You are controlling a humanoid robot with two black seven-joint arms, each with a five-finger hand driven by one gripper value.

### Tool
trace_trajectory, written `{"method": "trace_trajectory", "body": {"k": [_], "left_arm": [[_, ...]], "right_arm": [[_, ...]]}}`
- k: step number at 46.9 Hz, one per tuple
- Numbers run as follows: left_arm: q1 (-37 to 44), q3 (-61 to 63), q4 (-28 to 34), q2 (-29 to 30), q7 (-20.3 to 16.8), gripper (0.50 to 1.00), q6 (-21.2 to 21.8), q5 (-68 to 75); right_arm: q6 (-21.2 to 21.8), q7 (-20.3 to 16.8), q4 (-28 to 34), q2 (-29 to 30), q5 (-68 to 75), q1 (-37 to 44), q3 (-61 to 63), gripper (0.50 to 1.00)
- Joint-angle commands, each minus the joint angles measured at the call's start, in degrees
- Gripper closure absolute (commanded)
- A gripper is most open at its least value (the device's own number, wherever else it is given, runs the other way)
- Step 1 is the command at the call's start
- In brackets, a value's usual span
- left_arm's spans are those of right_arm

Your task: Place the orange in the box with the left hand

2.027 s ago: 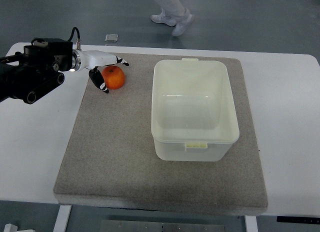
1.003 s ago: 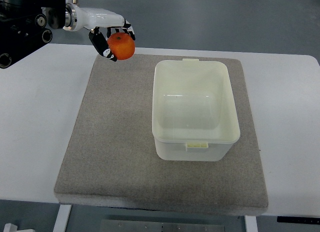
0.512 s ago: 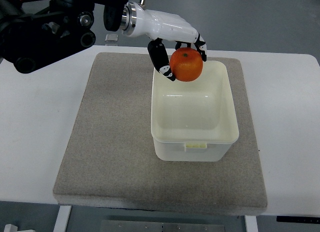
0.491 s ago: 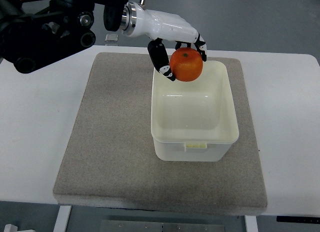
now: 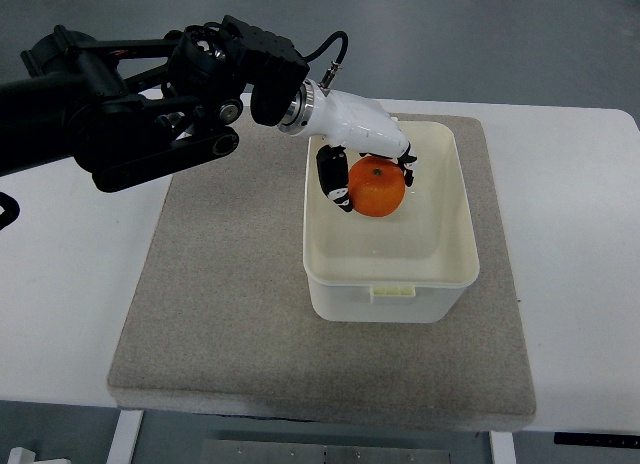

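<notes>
Left hand [image 5: 362,156]: fingers clasped around orange [image 5: 376,187], upper centre of frame.
Orange: inside box [image 5: 390,284], at its upper part.

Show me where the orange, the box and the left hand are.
orange [image 5: 378,190], top view, middle of its skin.
box [image 5: 390,291], top view, near wall.
left hand [image 5: 362,147], top view, white back of the hand.

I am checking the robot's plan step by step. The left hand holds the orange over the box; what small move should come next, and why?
Probably open the fingers. The left hand grips the orange inside the outline of the box, well clear of its walls, so released it should land inside.
</notes>
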Motion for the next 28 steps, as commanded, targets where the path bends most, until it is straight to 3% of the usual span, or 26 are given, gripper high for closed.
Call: {"method": "trace_trajectory", "body": {"k": [1,4,9,13,16,20,25,28], "left_arm": [[0.5,0.1,0.1,0.0,0.0,0.967,0.0,0.0],[1.0,0.1,0.2,-0.3,0.0,0.868,0.0,0.0],[1.4,-0.1,0.2,-0.8,0.0,0.759,0.0,0.0],[1.4,-0.1,0.2,-0.8,0.0,0.72,0.0,-0.4],[1.5,-0.1,0.2,-0.8,0.0,0.652,0.1,-0.8],[1.4,-0.1,0.1,-0.6,0.0,0.632,0.1,-1.1],[1.4,-0.8,0.0,0.0,0.0,0.54,0.2,-1.7],[1.3,-1.0,0.0,0.3,0.0,0.534,0.2,-3.7]], "right_arm": [[0.0,0.0,0.0,0.0,0.0,0.0,0.0,0.556],[0.0,0.0,0.0,0.0,0.0,0.0,0.0,0.556],[0.0,0.0,0.0,0.0,0.0,0.0,0.0,0.556],[0.0,0.0,0.0,0.0,0.0,0.0,0.0,0.556],[0.0,0.0,0.0,0.0,0.0,0.0,0.0,0.556],[0.0,0.0,0.0,0.0,0.0,0.0,0.0,0.556],[0.0,0.0,0.1,0.0,0.0,0.0,0.0,0.556],[0.0,0.0,0.0,0.0,0.0,0.0,0.0,0.556]]}}
